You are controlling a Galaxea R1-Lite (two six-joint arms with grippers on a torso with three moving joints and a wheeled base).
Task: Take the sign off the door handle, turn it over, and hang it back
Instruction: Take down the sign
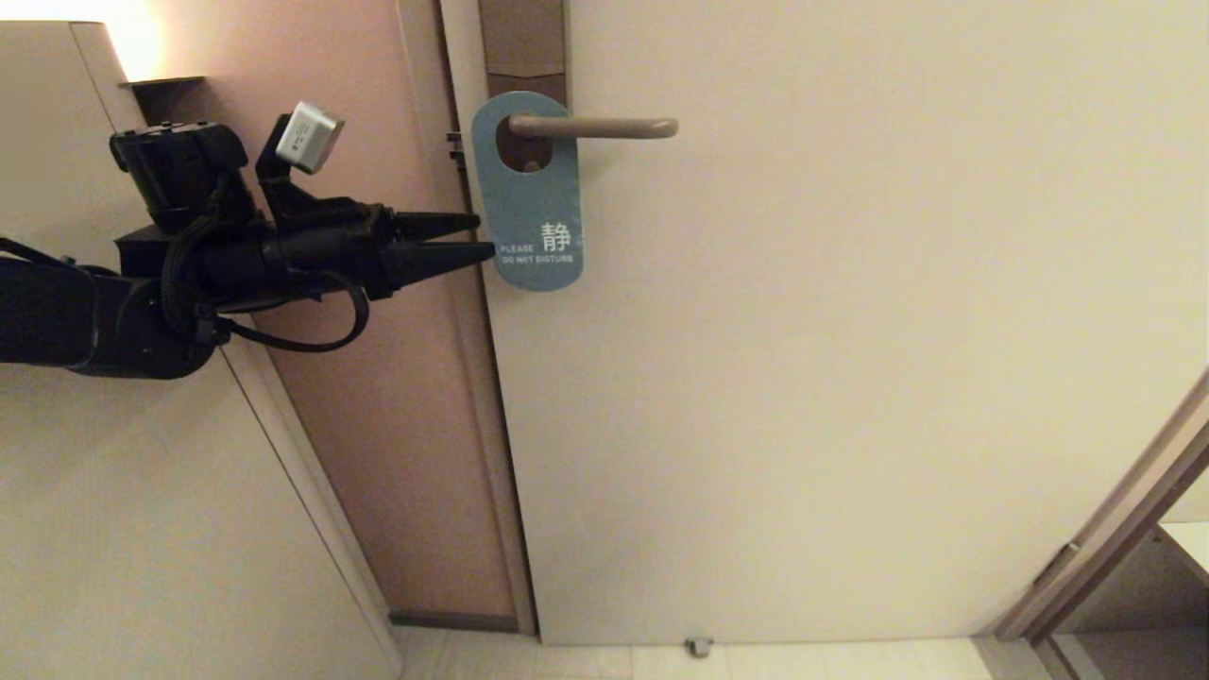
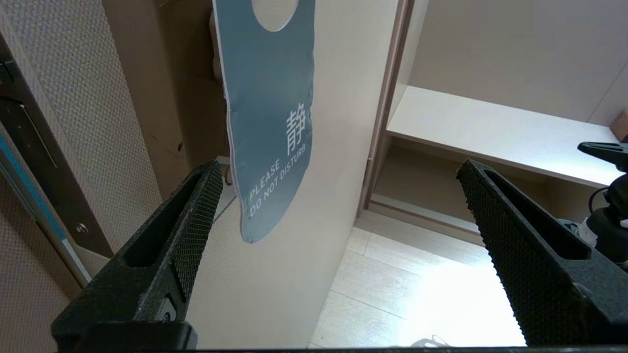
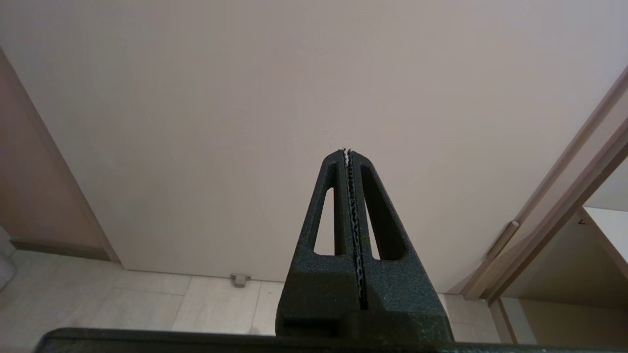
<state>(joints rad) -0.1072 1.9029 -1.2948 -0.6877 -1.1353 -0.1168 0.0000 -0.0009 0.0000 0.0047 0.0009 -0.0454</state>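
Hanging from the handle [image 1: 604, 126], long axis vertical, the sign [image 1: 531, 203] sits just ahead of the left gripper [image 1: 484, 238]; its fingers [image 2: 194, 206] spread wide, empty, straddling its lower edge. Right gripper [image 3: 347, 152] closed, empty, far.

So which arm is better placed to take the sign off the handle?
The left. The left gripper is open beside the sign hanging on the door handle; the right gripper is shut, away from it.
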